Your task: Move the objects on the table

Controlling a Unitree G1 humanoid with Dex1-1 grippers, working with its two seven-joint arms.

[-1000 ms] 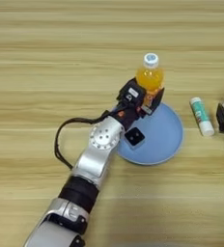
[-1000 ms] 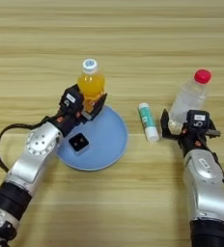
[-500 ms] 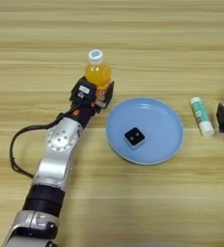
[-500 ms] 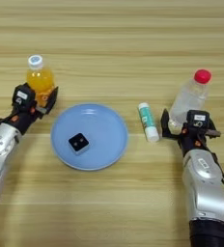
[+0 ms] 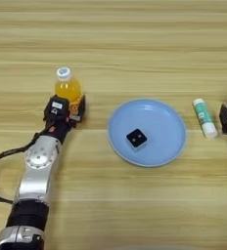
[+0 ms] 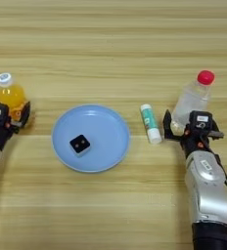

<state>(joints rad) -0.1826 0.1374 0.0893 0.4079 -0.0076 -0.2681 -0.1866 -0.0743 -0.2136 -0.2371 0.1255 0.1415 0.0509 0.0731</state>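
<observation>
Right now we see our left gripper (image 5: 66, 108) out on the left part of the tabletop (image 5: 115, 44), jaws clenched round the lower body of the orange-drink bottle (image 5: 67, 88). That bottle stands upright w/ its white cap up, well left of the blue plate (image 5: 162, 146). Our left arm runs from the bottom-left corner up to it, silver forearm w/ a black cable looping off to the side.

Blue plate sits approx mid-tabletop. On it, a bit left of centre, lies the tiny black block (image 5: 136, 138), flat, touching nothing but the plate.

Just right of the plate, apart from its rim, a small white tube w/ a green label (image 6: 150, 123) lies on its side, pointing roughly away from us.

Further right stands the clear water bottle (image 6: 192, 100), red cap on top, leaning a little to the left at its base. Our right gripper (image 6: 184, 131) is at the bottle's lower part, black fingers (image 6: 167, 125) either side of it; the jaws look open around the bottle, not gripping it. Right arm comes up from the bottom-right edge, silver forearm, black cuff low down.

Both bottles stand on the wood, well apart, plate & tube between them.
</observation>
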